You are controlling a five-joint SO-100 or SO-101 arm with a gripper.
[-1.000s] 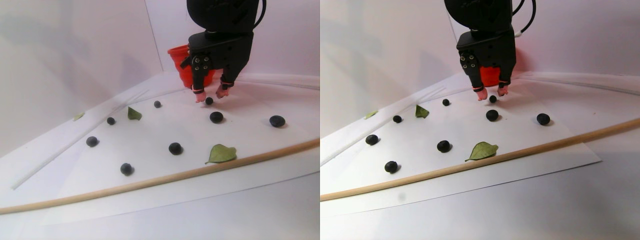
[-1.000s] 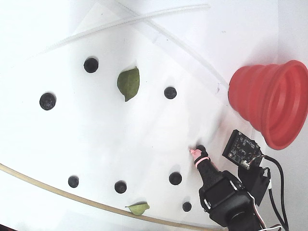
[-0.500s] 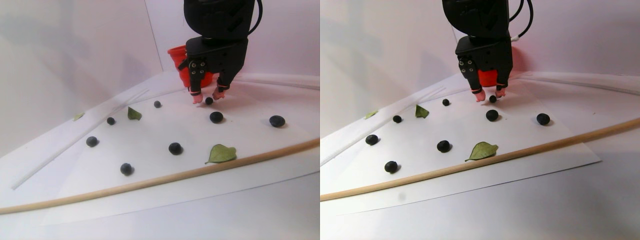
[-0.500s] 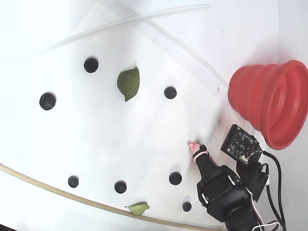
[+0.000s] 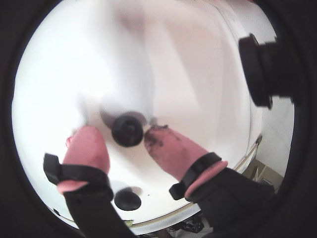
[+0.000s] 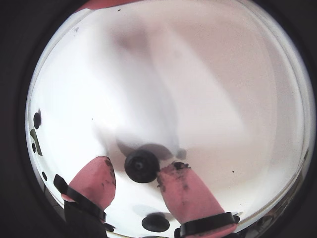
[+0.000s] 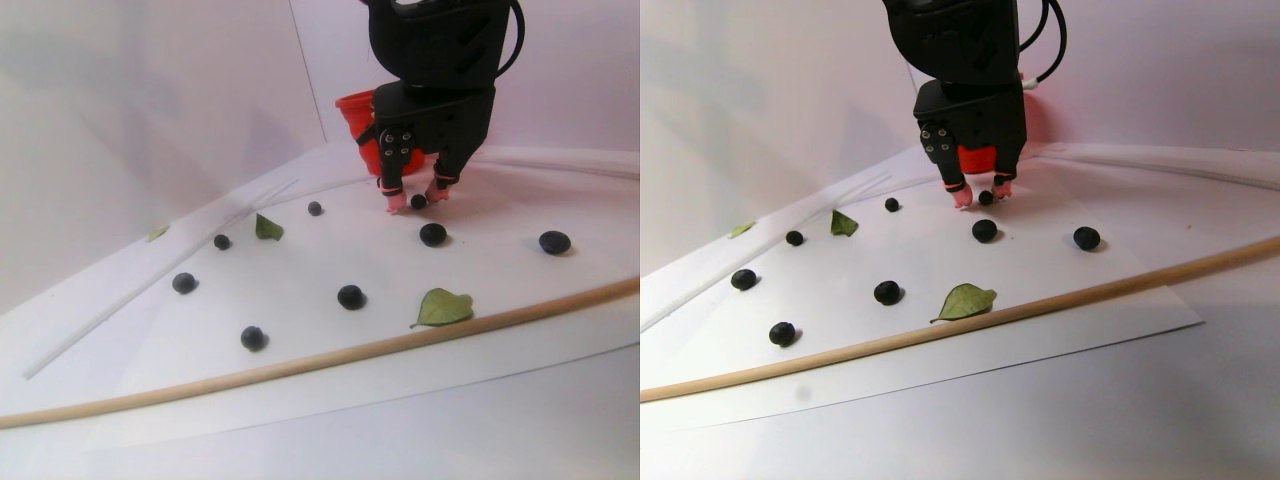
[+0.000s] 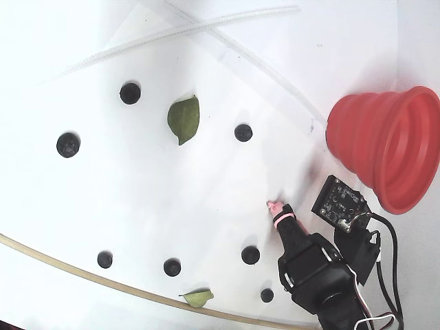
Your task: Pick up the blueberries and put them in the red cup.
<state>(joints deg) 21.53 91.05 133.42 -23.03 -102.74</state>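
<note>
Two pink fingertips (image 5: pixel 89 146) of the pincer (image 5: pixel 121 141) stand a little apart on the white sheet (image 7: pixel 300 260), bracketing one blueberry (image 5: pixel 127 130) but not yet clamped on it; in both wrist views the right-hand tip sits at the berry's edge while a sliver of gap shows on the left. Just behind the pincer in the stereo pair view stands the red cup (image 7: pixel 358 120), partly hidden by the arm. Ahead of the tips, seven other blueberries (image 7: pixel 432 234) lie scattered among green leaves (image 7: pixel 441 306), with a wooden rod (image 7: pixel 300 362) beyond. One risk: the berry, round and likely slick, may squirt out sideways if the tips close off-centre, or be crushed if they squeeze hard. A second berry (image 5: pixel 128 200) close under the wrist could be knocked.
</note>
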